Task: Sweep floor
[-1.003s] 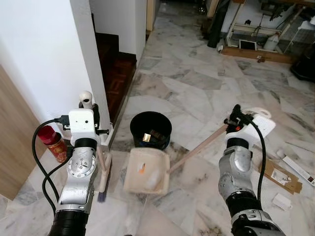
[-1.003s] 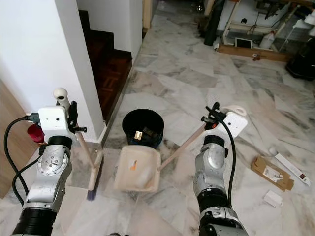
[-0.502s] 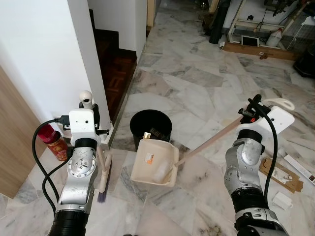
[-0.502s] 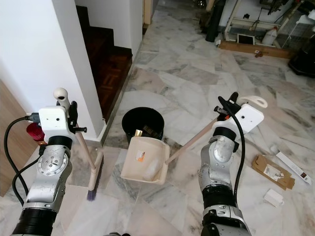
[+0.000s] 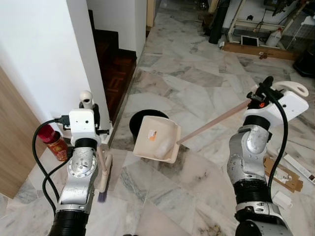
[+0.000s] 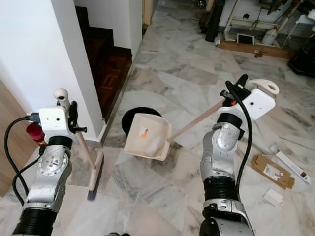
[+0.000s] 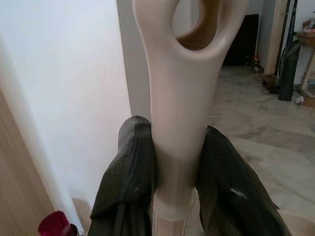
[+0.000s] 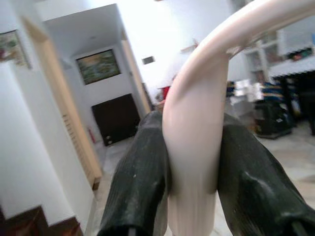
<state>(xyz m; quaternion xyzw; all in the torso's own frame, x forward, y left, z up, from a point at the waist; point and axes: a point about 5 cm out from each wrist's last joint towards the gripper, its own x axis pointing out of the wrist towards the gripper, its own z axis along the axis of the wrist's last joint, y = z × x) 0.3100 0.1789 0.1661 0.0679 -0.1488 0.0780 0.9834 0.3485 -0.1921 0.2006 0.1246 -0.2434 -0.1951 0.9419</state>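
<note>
The left gripper [image 7: 172, 177] pinches the upright broom [image 5: 102, 169] beside the white wall [image 5: 39, 64], while the right gripper [image 8: 192, 167] clamps the dustpan [image 5: 157, 140] handle, holding the pan tilted over the black bin [image 5: 135, 123].

One dustpan [image 5: 156, 138], one broom [image 5: 102, 173], one bin [image 5: 139, 119], one red can [image 5: 53, 141], two grippers showing: left [image 7: 174, 172], right [image 8: 192, 169].
</note>
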